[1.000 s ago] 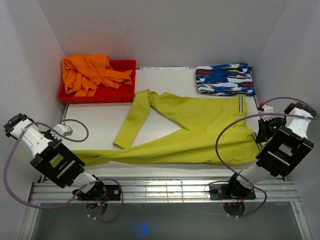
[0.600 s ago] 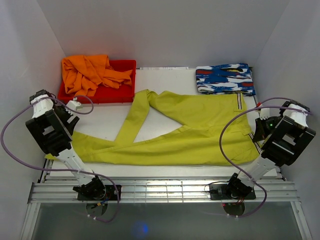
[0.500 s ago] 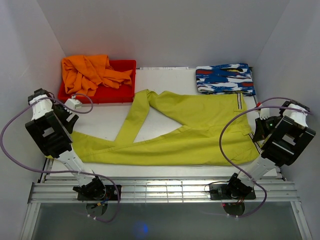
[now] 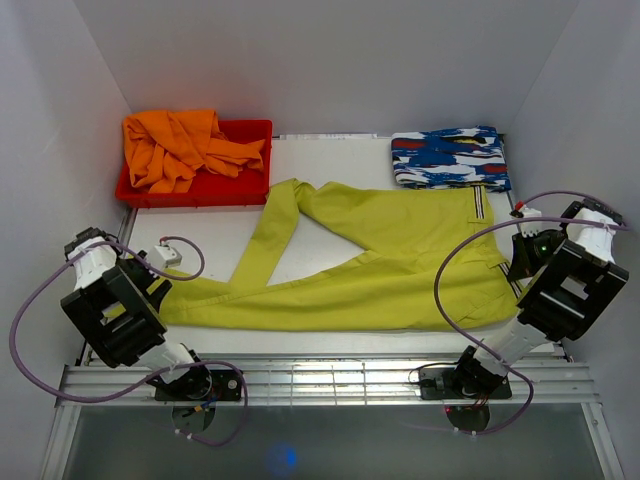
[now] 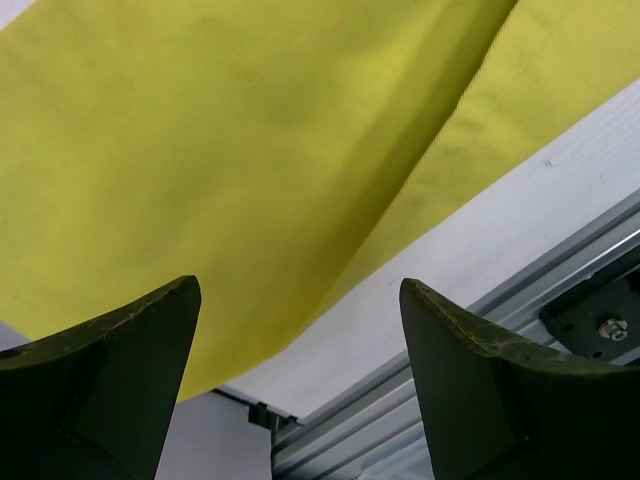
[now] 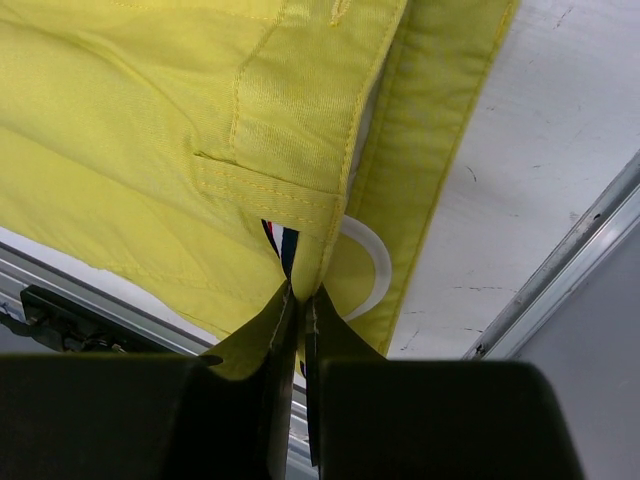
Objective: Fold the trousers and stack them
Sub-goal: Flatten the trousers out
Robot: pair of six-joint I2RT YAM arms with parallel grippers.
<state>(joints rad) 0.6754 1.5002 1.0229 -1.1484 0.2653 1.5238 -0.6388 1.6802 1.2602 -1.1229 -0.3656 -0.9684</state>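
The yellow-green trousers (image 4: pixel 390 270) lie spread across the table, one leg along the near edge and the other angled toward the far left. The striped waistband (image 4: pixel 481 208) is at the right. My right gripper (image 4: pixel 518 262) is shut on the waistband's edge; in the right wrist view the jaws (image 6: pixel 300 295) pinch a yellow fold (image 6: pixel 320 150) with stripes showing. My left gripper (image 4: pixel 160 272) hovers over the left end of the near leg. In the left wrist view it (image 5: pixel 298 285) is open and empty, with the cloth (image 5: pixel 250 120) lying beyond the fingers.
A red tray (image 4: pixel 255 185) with an orange garment (image 4: pixel 170 145) sits at the far left. A folded blue, white and red patterned cloth (image 4: pixel 450 158) lies at the far right. The metal rail (image 4: pixel 330 375) runs along the near edge. White walls close in on both sides.
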